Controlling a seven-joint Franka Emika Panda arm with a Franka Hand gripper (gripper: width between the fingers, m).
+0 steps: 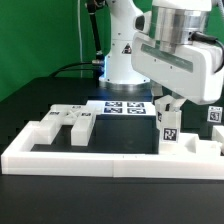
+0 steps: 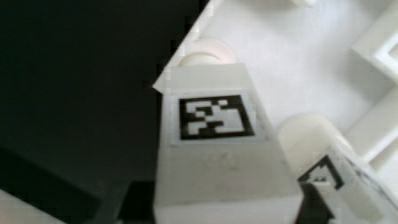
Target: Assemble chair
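My gripper [image 1: 168, 108] hangs at the exterior view's right, over an upright white tagged chair bar [image 1: 170, 130] just behind the border rail. In the wrist view the same bar [image 2: 214, 118] fills the space between my gripper's [image 2: 228, 205] fingers, with its square tag facing the camera; the jaws look shut on it. A rounded white tagged part [image 2: 317, 140] stands close beside it. More tagged chair slabs [image 1: 70, 122] lie at the exterior view's left, and another tagged part [image 1: 213, 113] stands at the far right.
A long low white border rail [image 1: 110, 160] runs along the front. The marker board [image 1: 125, 108] lies in front of the robot's base. The tabletop is black, with a green backdrop behind.
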